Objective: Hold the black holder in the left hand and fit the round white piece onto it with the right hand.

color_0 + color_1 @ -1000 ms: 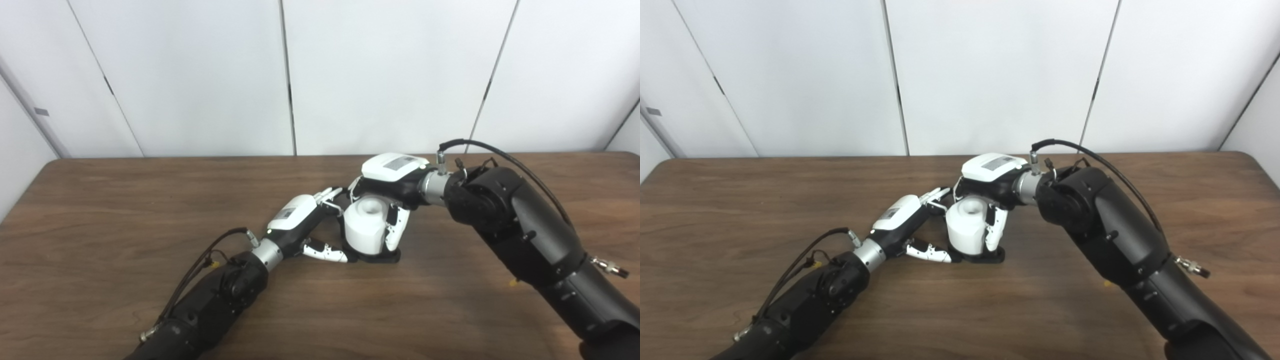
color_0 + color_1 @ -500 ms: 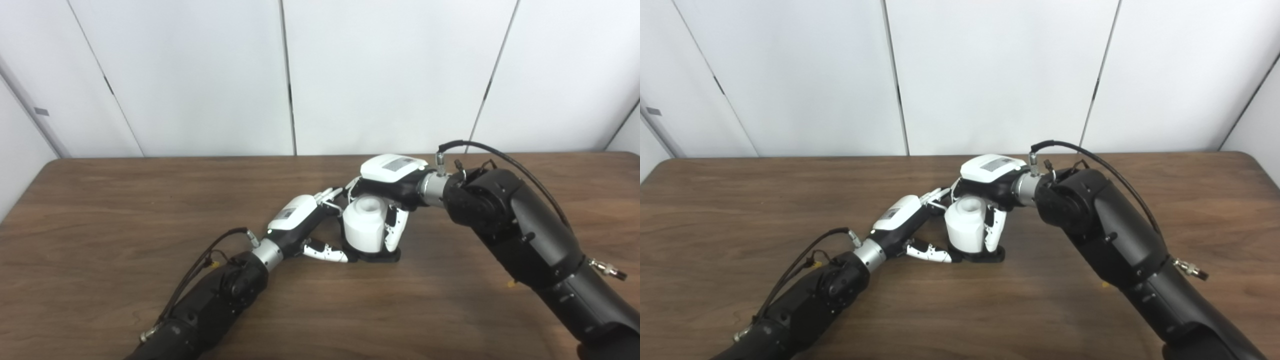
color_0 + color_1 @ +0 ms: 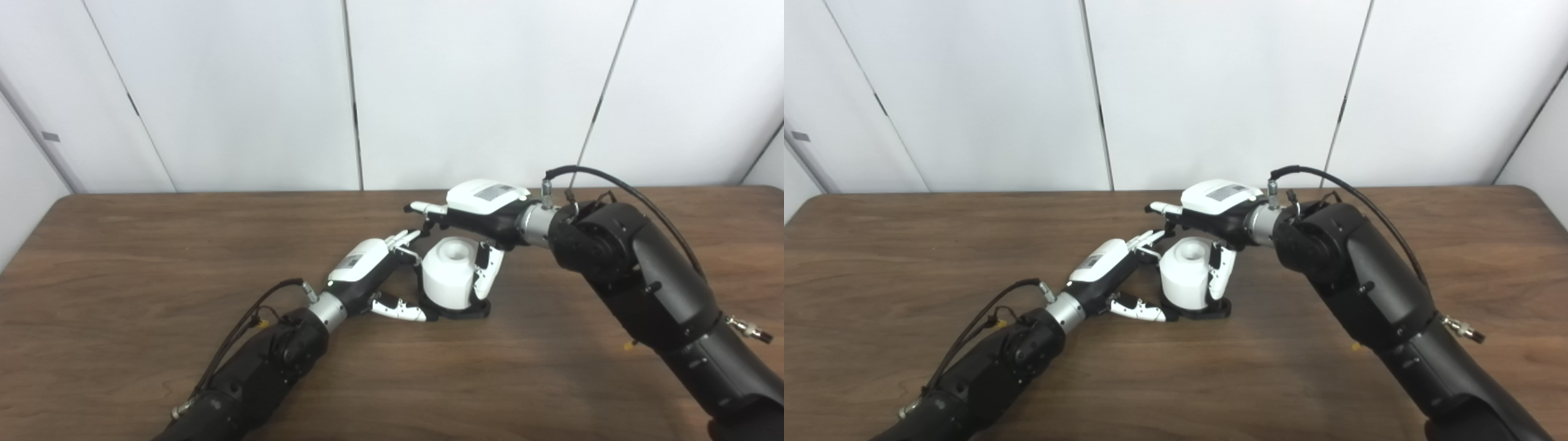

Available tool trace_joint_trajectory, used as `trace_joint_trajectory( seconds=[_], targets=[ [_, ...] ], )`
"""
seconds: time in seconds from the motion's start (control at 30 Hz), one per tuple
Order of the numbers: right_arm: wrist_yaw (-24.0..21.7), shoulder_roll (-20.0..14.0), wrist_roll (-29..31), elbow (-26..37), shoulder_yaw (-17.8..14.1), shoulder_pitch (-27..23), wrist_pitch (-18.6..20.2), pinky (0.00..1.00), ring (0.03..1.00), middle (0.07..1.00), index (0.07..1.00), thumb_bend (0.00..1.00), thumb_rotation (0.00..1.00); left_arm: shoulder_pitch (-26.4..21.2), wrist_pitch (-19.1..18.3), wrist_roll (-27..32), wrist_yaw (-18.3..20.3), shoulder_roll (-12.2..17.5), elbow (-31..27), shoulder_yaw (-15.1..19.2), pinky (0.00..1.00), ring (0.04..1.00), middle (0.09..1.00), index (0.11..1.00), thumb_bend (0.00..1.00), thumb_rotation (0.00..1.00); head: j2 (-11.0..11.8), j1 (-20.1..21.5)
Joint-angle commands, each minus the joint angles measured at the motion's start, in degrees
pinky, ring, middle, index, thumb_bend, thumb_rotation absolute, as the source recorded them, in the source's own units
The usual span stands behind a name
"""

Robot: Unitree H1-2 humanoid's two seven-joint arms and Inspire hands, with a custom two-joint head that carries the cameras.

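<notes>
Brown wooden table (image 3: 153, 257): my left hand (image 3: 367, 275) grips the flat black plastic holder (image 3: 456, 313) from nine o'clock, my right hand (image 3: 481, 211) spreads open above the round white plastic piece (image 3: 448, 278), whose half-seating could tip it.

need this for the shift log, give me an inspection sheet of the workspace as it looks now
surface: dark brown wooden table, bare wood around the work.
job's things: round white plastic piece stands upright on the flat black holder, hollow top facing up.
clutter: nothing seen.
hands: left hand grips the holder's left side, one finger lying along the table; right hand is open above the white piece, fingers spread, one hanging down beside its right side.
cables: black cable loops over the right wrist; a thinner black one runs along the left forearm.
surroundings: white wall panels with dark seams behind the table.
</notes>
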State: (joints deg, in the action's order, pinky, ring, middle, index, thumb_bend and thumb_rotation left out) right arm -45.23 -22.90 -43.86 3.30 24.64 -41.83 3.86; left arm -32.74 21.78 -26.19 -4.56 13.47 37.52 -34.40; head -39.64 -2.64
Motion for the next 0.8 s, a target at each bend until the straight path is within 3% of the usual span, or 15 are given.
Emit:
trace_joint_trajectory(
  seconds=[0.0, 0.23, 0.77],
  targets=[
    [1.3, -0.94, 0.45, 2.06, -1.45, -3.42, -0.14, 0.76, 0.82, 0.865, 1.0, 0.92, 0.17, 2.73, -0.45, -3.58, 5.12, -0.78, 2.68, -2.53, 0.96, 1.0, 0.97, 0.484, 0.52, 0.08, -0.08, 0.01],
    [-0.69, -1.62, 1.36, 3.42, -2.47, -4.7, 0.95, 0.71, 0.809, 0.869, 1.0, 0.92, 0.16, 2.75, -0.57, -3.2, 5.66, -0.7, 2.35, -2.15, 0.97, 1.0, 0.974, 0.483, 0.52, 0.08, -0.25, 0.18],
    [-13.28, -5.41, 0.66, 8.59, -1.13, -7.27, 7.28, 0.67, 0.824, 0.897, 0.966, 0.95, 0.11, 2.45, -0.27, -3.46, 5.59, -0.55, 3.07, -1.78, 0.97, 1.0, 0.974, 0.484, 0.52, 0.08, -0.2, 0.47]
  ],
)
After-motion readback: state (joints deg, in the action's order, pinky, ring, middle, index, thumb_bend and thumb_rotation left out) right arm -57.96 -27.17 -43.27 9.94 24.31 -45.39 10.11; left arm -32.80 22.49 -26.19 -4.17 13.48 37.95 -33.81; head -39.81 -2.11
